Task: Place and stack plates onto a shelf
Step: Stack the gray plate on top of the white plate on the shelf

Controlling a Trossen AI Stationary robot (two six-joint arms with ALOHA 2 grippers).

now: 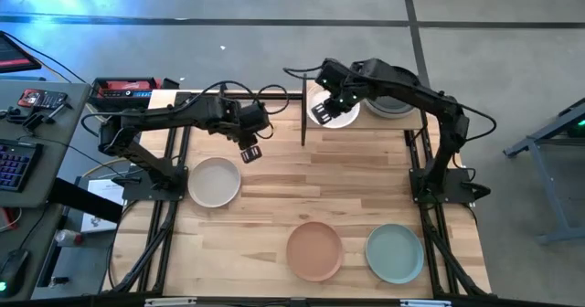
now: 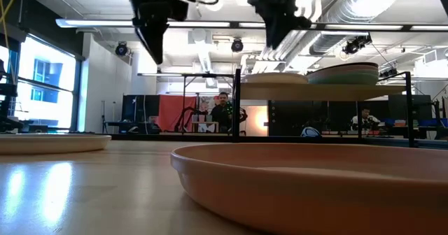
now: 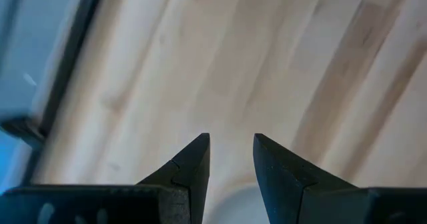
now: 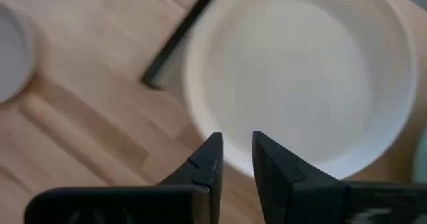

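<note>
white plate (image 4: pixel 300 77) lay on the shelf (image 1: pixel 366 124) under the right gripper (image 4: pixel 233 151), fingers narrowly apart and empty; a low retreat risked clipping its rim and dragging it off.

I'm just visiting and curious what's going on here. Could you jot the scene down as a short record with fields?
shelf: at the table's far edge
on shelf: white plate; beside it a stack, grey plate on top
on table: cream plate, terracotta plate, sage green plate
right gripper: above the white plate's rim, holding nothing
left gripper: open, empty, above bare wood
</note>
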